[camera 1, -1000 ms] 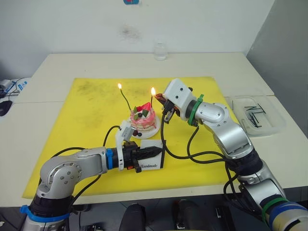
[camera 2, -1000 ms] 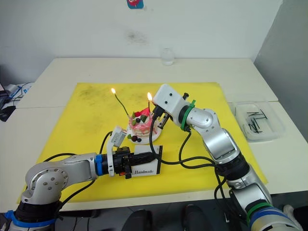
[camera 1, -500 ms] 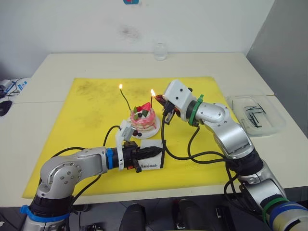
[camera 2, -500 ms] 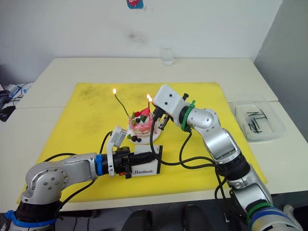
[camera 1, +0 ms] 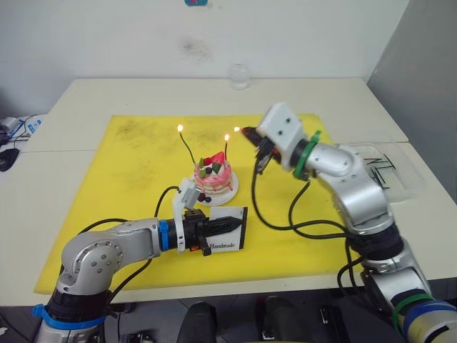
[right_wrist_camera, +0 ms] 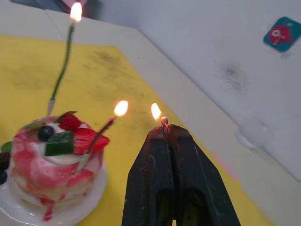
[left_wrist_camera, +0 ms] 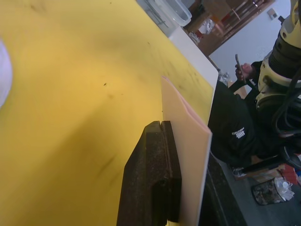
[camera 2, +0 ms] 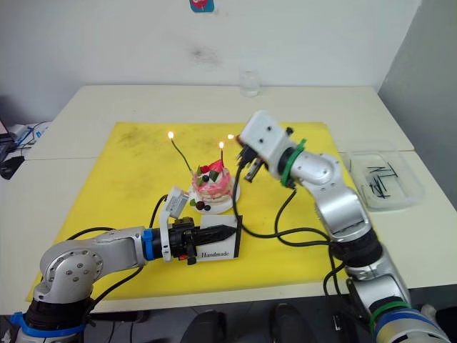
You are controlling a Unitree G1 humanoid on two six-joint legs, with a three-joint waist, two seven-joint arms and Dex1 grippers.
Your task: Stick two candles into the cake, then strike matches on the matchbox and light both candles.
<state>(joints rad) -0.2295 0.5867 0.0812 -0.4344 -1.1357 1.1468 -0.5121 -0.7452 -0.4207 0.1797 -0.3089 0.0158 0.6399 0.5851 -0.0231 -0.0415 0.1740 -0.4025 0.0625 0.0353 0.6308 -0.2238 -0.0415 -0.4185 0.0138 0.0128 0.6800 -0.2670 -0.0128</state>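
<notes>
The pink-and-white cake [camera 1: 213,177] sits on its small white plate mid-mat. A green candle [camera 1: 187,148] and a dark red candle [camera 1: 226,150] stand in it, both burning. My right gripper [camera 1: 248,133] hovers above and to the right of the cake, shut on a short match [right_wrist_camera: 164,121] whose tip still carries a flame. In the right wrist view that flame sits just beside the red candle [right_wrist_camera: 101,136]. In front of the cake, the white matchbox [camera 1: 228,229] stands on edge with my left gripper [camera 1: 232,224] shut on it; its fingers [left_wrist_camera: 155,179] press against the box [left_wrist_camera: 188,155].
A yellow mat [camera 1: 136,157] covers the middle of the white table. At the right edge sits a clear tray [camera 1: 378,168] holding several dark sticks. A small glass [camera 1: 239,75] stands at the back. Black cables hang under the right arm, near the matchbox.
My right gripper has lifted up and to the right, away from the cake, with the burning match. The red candle stays lit. The left arm and matchbox have not moved.
</notes>
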